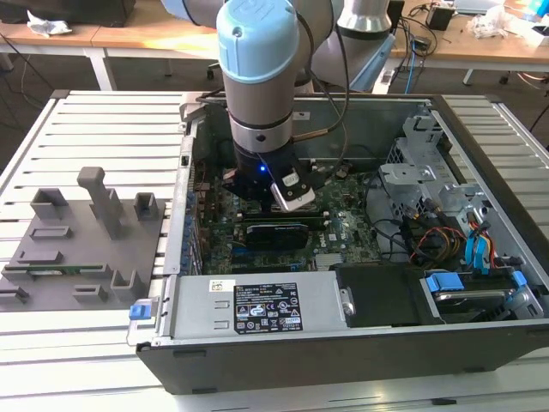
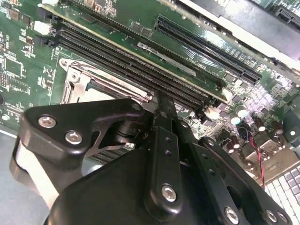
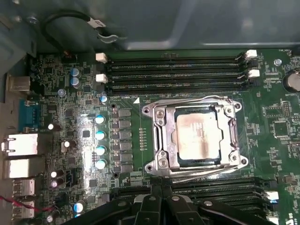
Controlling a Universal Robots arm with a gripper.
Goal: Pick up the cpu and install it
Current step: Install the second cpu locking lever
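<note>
A robot arm [image 1: 257,77] reaches down into an open computer case [image 1: 343,343] that rests on a slatted metal table [image 1: 103,137]. Its gripper [image 2: 161,110] hangs low over the green motherboard [image 3: 70,84], its black fingers [image 2: 164,140] drawn together with nothing between them. In the first wrist view, the cpu [image 3: 198,137] lies flat inside the metal socket frame [image 3: 161,136] near the middle of the motherboard, its silver top facing up. Rows of black memory slots [image 3: 178,75] run along both sides of the frame. A grey parts holder [image 1: 81,245] sits on the table beside the case.
</note>
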